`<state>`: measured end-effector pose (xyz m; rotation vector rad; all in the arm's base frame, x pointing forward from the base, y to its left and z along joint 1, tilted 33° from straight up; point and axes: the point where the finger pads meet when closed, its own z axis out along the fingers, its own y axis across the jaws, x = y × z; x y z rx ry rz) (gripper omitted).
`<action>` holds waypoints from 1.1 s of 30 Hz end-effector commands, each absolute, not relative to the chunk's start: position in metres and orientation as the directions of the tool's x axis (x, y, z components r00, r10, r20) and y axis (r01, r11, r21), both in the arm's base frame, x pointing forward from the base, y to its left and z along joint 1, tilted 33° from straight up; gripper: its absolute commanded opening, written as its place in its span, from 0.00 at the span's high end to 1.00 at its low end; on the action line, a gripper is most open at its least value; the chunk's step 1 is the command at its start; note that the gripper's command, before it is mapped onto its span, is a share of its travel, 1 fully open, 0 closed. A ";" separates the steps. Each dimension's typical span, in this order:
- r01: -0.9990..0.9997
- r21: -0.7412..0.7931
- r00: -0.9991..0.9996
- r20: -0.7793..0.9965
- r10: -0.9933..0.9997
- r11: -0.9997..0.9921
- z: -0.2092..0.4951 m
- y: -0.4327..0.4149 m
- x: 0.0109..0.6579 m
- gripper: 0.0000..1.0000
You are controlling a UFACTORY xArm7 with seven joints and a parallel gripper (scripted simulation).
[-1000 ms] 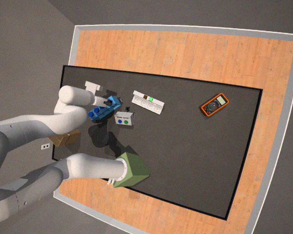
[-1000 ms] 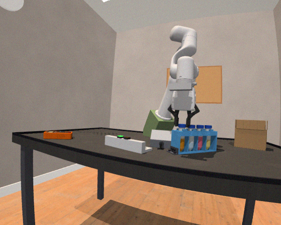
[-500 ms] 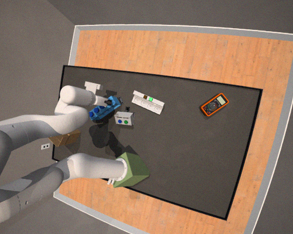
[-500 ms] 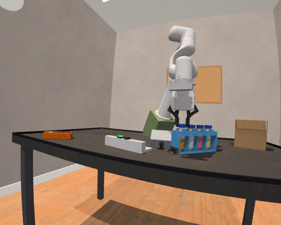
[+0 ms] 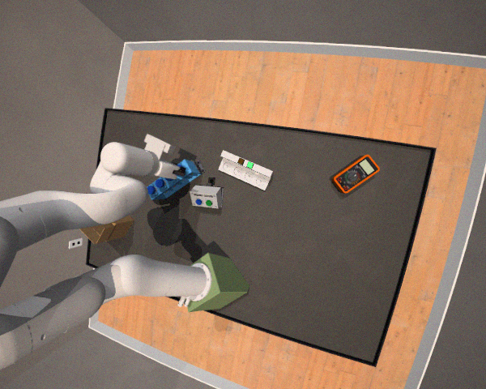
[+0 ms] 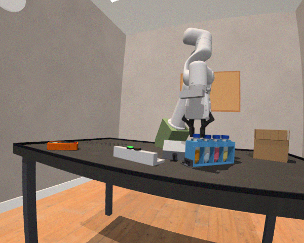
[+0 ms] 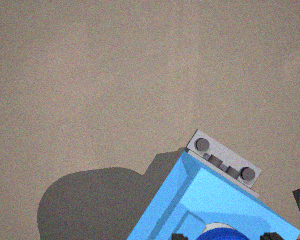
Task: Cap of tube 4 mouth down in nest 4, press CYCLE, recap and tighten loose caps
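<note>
The blue decapping station holds several tubes with blue caps, and it also shows in the exterior view and the wrist view. My gripper points straight down over the tube at the end nearest the cap tray. It is shut on that tube's blue cap, which sits on the tube. The cap's top edge shows between my fingers in the wrist view. The other caps sit on their tubes. The white cap tray has its green lamp lit and its nests look empty.
The white key housing with a blue key and a green key stands between the station and the tray. A cardboard box stands beyond the station. An orange multimeter lies far off. The arm's green base block is at the table edge.
</note>
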<state>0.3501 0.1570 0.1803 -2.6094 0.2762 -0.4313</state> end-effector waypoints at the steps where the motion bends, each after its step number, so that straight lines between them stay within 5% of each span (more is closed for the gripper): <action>1: -0.371 -0.533 0.859 0.115 -0.499 -0.761 0.182 0.157 0.351 1.00; 18: -0.804 -0.500 0.478 -0.221 -0.850 -0.323 0.181 0.157 0.351 1.00; 33: -0.933 -0.346 0.064 -0.420 -0.905 0.095 0.181 0.157 0.351 1.00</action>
